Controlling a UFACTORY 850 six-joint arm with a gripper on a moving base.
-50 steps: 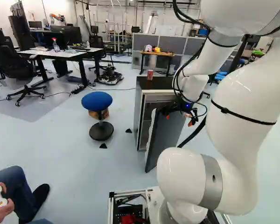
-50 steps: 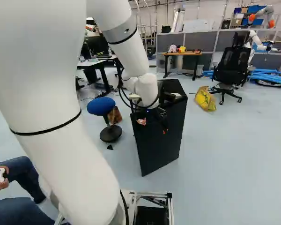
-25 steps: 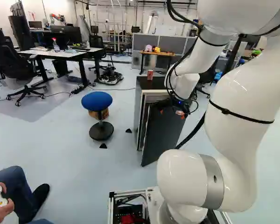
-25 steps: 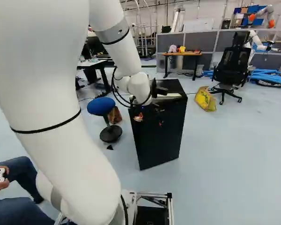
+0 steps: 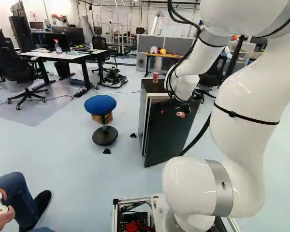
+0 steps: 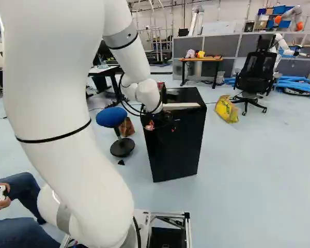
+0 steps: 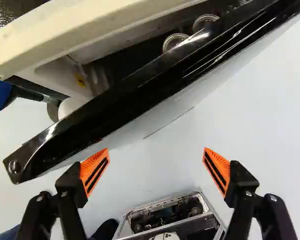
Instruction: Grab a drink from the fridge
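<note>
The end effector (image 7: pixel 156 149), spread wide and empty, was just outside the ajar door (image 5: pixel 166 133) of the fridge (image 5: pixel 149 88), a red can (image 5: pixel 155 77) atop it; closing seemed in hand, calling for a gentle inward push.

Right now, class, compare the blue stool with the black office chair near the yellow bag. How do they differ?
The stool has a blue seat; the chair is black. The stool is backless, whereas the chair has a tall back. The stool stands on a round, dark foot, the chair on spreading legs with castors. Both are seats standing on the floor, each on a central column.
</note>
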